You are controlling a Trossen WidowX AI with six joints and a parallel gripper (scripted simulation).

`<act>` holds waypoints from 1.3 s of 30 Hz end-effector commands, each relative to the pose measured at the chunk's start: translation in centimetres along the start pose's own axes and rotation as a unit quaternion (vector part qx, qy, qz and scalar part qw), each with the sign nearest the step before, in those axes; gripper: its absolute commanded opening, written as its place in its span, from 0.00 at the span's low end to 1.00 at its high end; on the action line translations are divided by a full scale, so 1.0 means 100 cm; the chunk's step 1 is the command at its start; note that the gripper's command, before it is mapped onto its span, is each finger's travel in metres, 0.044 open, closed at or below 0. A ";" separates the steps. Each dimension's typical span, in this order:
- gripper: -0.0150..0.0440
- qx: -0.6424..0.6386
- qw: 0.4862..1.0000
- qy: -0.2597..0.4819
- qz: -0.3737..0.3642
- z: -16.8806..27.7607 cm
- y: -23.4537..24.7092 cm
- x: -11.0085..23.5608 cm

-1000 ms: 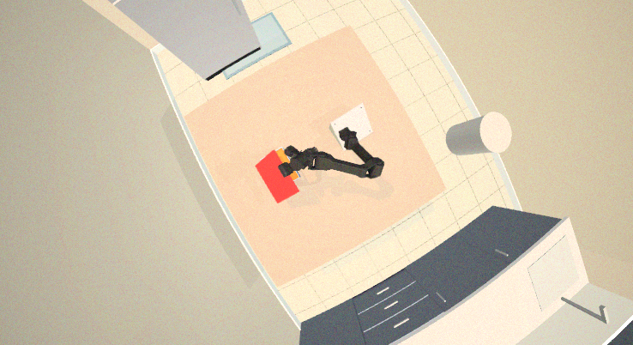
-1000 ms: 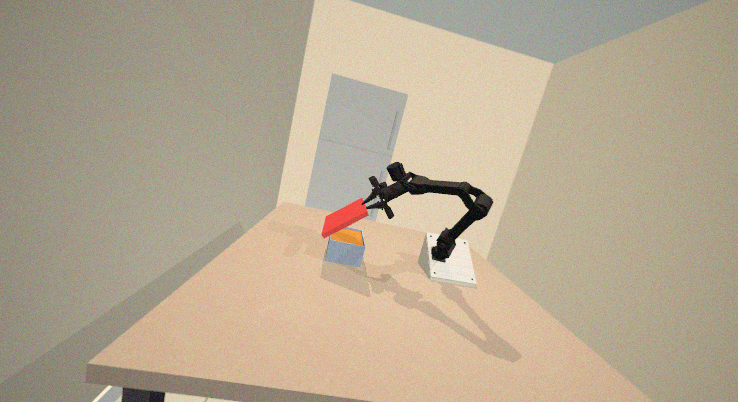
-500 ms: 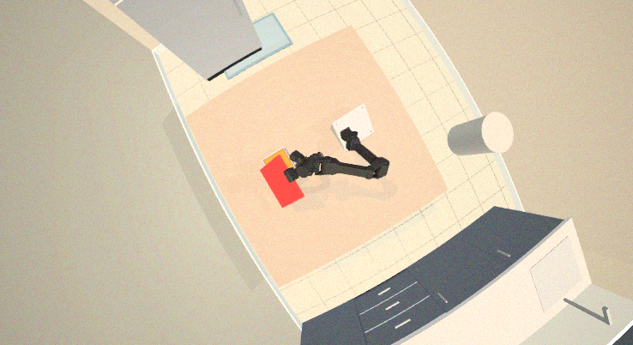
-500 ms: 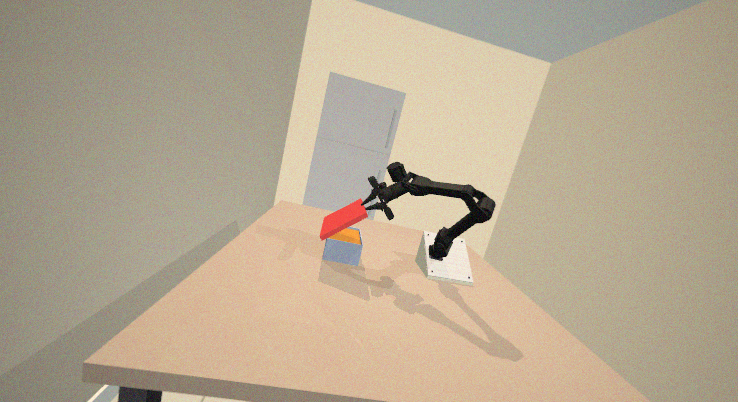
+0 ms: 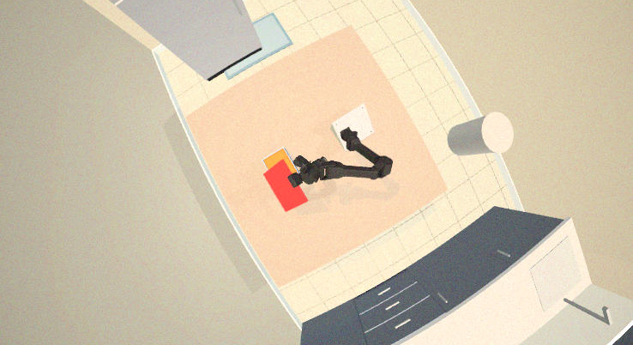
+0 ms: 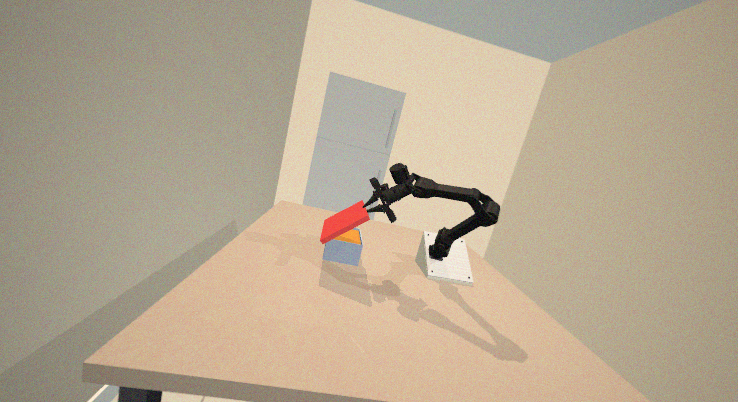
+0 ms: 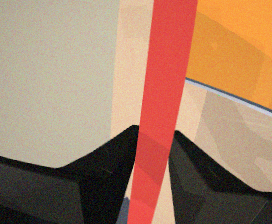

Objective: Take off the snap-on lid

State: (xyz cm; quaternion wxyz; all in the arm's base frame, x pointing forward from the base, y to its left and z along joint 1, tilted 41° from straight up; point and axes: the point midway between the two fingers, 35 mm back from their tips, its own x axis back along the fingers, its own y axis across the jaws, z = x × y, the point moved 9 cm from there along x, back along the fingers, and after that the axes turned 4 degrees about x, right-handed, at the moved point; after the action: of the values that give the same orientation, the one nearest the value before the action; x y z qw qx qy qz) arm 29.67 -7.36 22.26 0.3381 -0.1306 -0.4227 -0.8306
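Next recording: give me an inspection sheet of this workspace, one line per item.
Surface: pale wooden table, carrying the box and the arm's white base plate.
Job's things: flat red lid lifted off and tilted above the blue storage box; orange interior exposed.
Clutter: nothing seen.
Grippers: black parallel-jaw gripper shut on the lid's edge.
Cables: nothing seen.
Surroundings: grey door, dark cabinets, pale cylinder on tiled floor.

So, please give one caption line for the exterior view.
Gripper holds the red lid tilted above the open blue storage box.
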 end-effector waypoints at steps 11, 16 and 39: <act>0.25 0.000 1.000 -0.002 -0.003 0.028 0.000 0.004; 0.25 0.000 1.000 -0.002 -0.003 0.038 0.000 0.005; 0.25 -0.001 1.000 -0.001 -0.003 0.084 0.000 0.009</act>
State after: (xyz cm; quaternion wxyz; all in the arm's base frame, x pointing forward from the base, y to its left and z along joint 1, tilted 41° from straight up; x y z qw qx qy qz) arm 28.44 -1.48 26.94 0.3415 -0.1345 -0.4190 -0.8305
